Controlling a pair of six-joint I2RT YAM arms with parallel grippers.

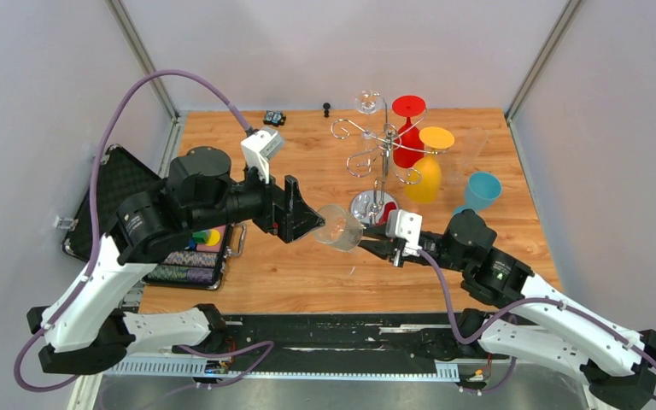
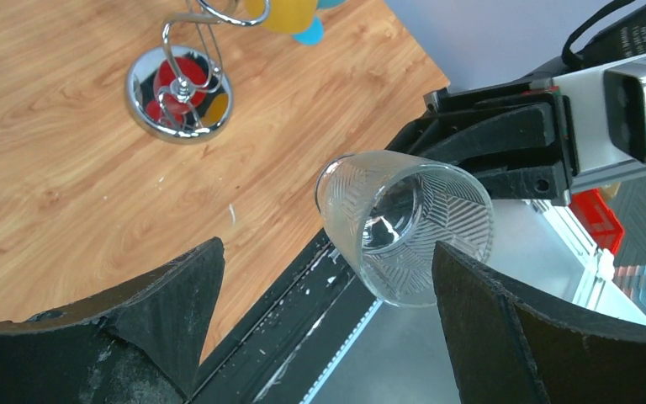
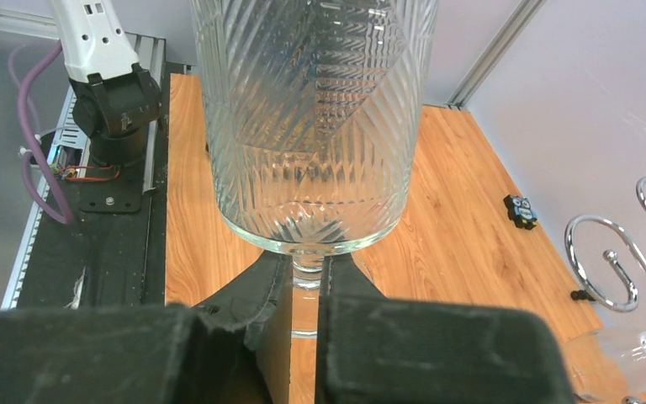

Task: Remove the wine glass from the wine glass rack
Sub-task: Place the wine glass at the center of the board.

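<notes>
Where right fingers pinch wine glass stem, foot hidden, rim cropped.

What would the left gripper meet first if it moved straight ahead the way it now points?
Probably the clear wine glass, held by its stem in the right gripper, just ahead of the left gripper and its open jaws.

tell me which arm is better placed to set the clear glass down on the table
Right, likely: the right gripper is shut on the wine glass at its stem, already off the wine glass rack. The left gripper is open, fingers flanking the bowl without gripping.
</notes>
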